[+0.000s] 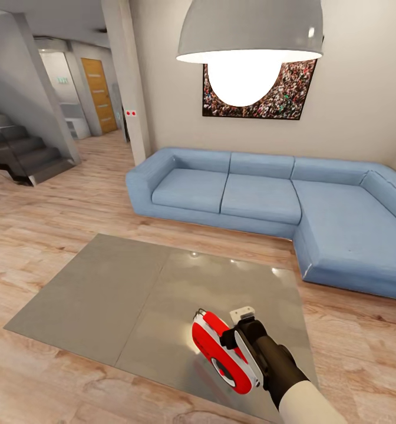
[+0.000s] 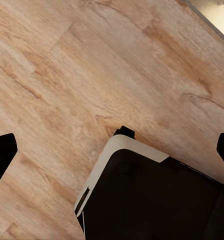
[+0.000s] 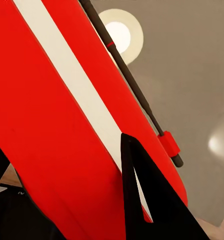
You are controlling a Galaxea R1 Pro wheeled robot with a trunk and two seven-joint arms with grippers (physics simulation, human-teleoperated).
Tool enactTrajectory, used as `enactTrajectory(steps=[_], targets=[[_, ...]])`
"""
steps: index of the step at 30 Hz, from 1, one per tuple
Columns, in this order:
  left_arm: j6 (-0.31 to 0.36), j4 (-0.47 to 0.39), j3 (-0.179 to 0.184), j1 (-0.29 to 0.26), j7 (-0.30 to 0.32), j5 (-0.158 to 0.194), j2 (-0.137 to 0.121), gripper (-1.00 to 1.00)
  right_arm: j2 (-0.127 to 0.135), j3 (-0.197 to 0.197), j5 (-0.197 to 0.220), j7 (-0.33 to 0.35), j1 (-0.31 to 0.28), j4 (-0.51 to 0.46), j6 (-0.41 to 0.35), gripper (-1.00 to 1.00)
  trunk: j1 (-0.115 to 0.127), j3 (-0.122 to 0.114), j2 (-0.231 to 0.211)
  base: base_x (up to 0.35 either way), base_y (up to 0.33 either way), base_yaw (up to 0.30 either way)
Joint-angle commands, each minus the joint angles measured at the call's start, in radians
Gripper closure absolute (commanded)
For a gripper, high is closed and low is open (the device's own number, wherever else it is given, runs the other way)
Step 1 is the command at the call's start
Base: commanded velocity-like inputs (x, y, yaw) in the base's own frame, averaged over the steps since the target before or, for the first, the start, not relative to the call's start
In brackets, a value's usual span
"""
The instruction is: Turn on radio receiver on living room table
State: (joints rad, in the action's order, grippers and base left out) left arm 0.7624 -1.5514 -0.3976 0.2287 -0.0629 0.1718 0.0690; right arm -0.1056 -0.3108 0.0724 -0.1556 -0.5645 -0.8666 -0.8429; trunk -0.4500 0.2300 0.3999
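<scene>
**Above the coffee table's near edge: right gripper at the radio**

Above the near right part of the glossy grey-brown rectangular table (image 1: 133,282), the small red radio receiver with white sides (image 1: 218,350) is held tilted in the air by the right gripper. The right gripper (image 1: 240,337) sits against the radio's side. In the right wrist view a dark finger (image 3: 147,195) lies over the red shell beside the white stripe, with the thin dark top handle (image 3: 137,92) running past it; the jaws appear to straddle the body and clamp it. Risk, as a judgement: pressing on a tilted, hand-sized casing held in the air could push or tip it out of the jaws onto the table or the light wood plank floor (image 1: 39,235), or shift it without actuating the switch. The left gripper (image 2: 112,150) hangs spread wide over bare floor, holding nothing. A blue L-shaped sofa (image 1: 263,194) stands beyond the table.
</scene>
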Motion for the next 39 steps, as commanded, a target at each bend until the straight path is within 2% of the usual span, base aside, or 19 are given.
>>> enactTrajectory(steps=[1,6,13,17,19,24,28,31,32,34,37,39], targets=[[0.0,0.0,0.0,0.0,0.0,0.0,0.0,-1.0,0.0,0.001,0.008,-0.007,0.0,-0.001,0.002,1.0,0.0,0.0,0.0,0.0,0.0,0.0],[-0.002,-0.001,0.001,0.0,0.0,-0.001,0.0,-1.0,0.0,0.001,0.004,-0.011,0.0,-0.004,0.003,1.0,0.0,0.0,0.0,0.0,0.0,0.0],[-0.012,-0.001,0.028,0.0,-0.002,-0.006,-0.004,-1.0,0.0,0.001,-0.003,-0.015,0.0,-0.013,0.009,1.0,0.0,0.0,0.0,0.0,0.0,0.0],[-0.029,-0.001,0.033,0.0,-0.003,-0.007,-0.01,-1.0,0.0,-0.001,-0.01,-0.015,0.0,-0.014,0.086,1.0,0.0,0.0,0.0,0.0,0.0,0.0],[-0.097,-0.001,0.034,0.0,-0.006,-0.009,-0.01,-1.0,0.0,0.001,-0.005,-0.009,0.0,-0.013,0.127,1.0,0.0,0.0,0.0,0.0,0.0,0.0],[-0.136,-0.001,0.028,0.0,-0.001,-0.006,-0.016,-1.0,0.0,0.002,0.0,-0.002,0.0,-0.013,0.14,1.0,0.0,0.0,0.0,0.0,0.0,0.0],[-0.12,-0.001,0.027,0.0,0.014,-0.001,-0.021,-1.0,0.0,0.003,0.019,0.03,0.0,-0.013,0.143,1.0,0.0,0.0,0.0,0.0,0.0,0.0],[-0.117,-0.001,0.026,0.0,0.074,0.001,-0.027,-1.0,0.004,0.004,0.043,0.114,0.0,-0.013,0.142,1.0,0.0,0.0,0.0,0.0,0.0,0.0],[-0.115,-0.001,0.023,0.0,0.138,0.001,-0.033,-1.0,0.006,0.005,0.051,0.172,0.0,-0.012,0.142,1.0,0.0,0.0,0.0,0.0,0.0,0.0],[-0.114,-0.001,0.01,0.0,0.25,0.001,-0.055,-1.0,0.008,0.005,0.056,0.224,0.0,-0.01,0.142,1.0,0.0,0.0,0.0,0.0,0.0,0.0],[-0.111,-0.001,-0.032,0.0,0.407,0.001,-0.082,-1.0,0.009,0.009,0.061,0.26,0.0,-0.008,0.143,1.0,0.0,0.0,0.0,0.0,0.0,0.0],[-0.11,-0.001,-0.074,0.0,0.494,0.0,-0.09,-1.0,0.009,0.041,0.064,0.268,0.0,-0.007,0.144,1.0,0.0,0.0,0.0,0.0,0.0,0.0]])
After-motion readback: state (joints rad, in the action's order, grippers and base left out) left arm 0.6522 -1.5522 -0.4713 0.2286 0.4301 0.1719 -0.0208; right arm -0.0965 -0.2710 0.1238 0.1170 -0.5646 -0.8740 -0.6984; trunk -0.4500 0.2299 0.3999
